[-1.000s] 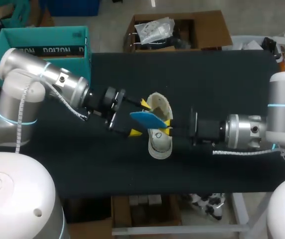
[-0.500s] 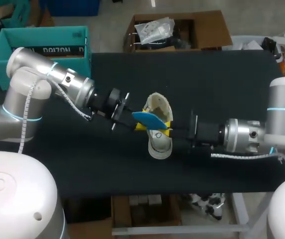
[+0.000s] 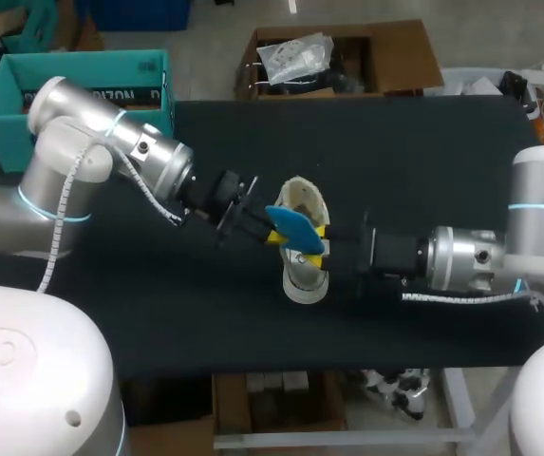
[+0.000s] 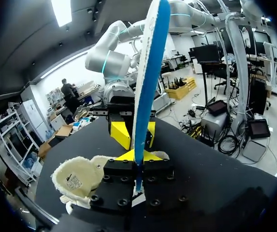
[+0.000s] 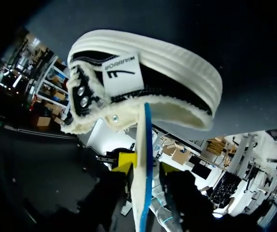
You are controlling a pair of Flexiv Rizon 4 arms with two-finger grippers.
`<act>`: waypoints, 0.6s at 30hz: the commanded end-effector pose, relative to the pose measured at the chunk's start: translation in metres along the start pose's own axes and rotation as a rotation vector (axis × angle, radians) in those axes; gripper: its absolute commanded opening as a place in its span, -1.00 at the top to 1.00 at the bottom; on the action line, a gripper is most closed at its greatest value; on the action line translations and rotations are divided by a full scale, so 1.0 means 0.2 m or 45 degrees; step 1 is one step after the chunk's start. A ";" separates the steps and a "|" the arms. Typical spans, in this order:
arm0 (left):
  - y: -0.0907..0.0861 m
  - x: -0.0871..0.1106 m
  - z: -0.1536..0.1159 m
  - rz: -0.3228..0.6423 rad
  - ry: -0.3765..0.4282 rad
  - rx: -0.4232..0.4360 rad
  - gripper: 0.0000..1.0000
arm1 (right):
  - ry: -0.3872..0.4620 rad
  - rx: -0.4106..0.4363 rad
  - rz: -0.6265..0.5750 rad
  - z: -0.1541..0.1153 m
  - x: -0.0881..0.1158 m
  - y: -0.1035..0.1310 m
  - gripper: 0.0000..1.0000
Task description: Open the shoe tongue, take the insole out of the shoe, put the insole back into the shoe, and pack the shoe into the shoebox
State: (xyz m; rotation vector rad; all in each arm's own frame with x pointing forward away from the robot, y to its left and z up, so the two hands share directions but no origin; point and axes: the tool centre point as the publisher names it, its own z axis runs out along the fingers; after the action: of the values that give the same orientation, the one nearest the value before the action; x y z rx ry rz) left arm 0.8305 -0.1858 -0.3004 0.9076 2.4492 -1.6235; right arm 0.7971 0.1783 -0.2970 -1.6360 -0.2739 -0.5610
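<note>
My left gripper [image 3: 270,234] is clenched on one end of the blue insole [image 3: 295,226], which it holds in the air just above the opening of the shoe [image 3: 305,277]. The shoe itself stands on the black table [image 3: 423,161]. My right gripper [image 5: 145,165] is released, with one yellow tip on each side of the insole, and I do not see both tips pressing on it. I judge the insole to be light, thin and easy to bend (a foam sheet, I suppose), so its free end should be guided into the shoe before any push. The shoe looks soft, with a fleece lining. For packing I would take it by the firmer sole edge. The teal shoebox [image 3: 82,95] is near the table's far left corner.
</note>
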 end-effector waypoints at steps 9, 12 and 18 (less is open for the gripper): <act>-0.03 -0.06 0.03 0.210 0.052 -0.137 1.00 | 0.024 -0.130 0.039 -0.02 -0.04 -0.06 0.36; -0.02 -0.07 0.05 0.223 0.073 -0.162 1.00 | 0.042 -0.143 0.049 -0.03 -0.05 -0.04 0.36; 0.02 -0.07 0.05 0.224 0.105 -0.176 1.00 | 0.058 -0.157 0.051 -0.03 -0.04 -0.01 0.35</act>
State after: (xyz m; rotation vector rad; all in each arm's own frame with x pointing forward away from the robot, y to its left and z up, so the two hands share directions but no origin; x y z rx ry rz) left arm 0.8369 -0.1978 -0.3007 1.1430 2.4122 -1.3618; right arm 0.7886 0.1744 -0.2966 -1.7472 -0.1780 -0.5853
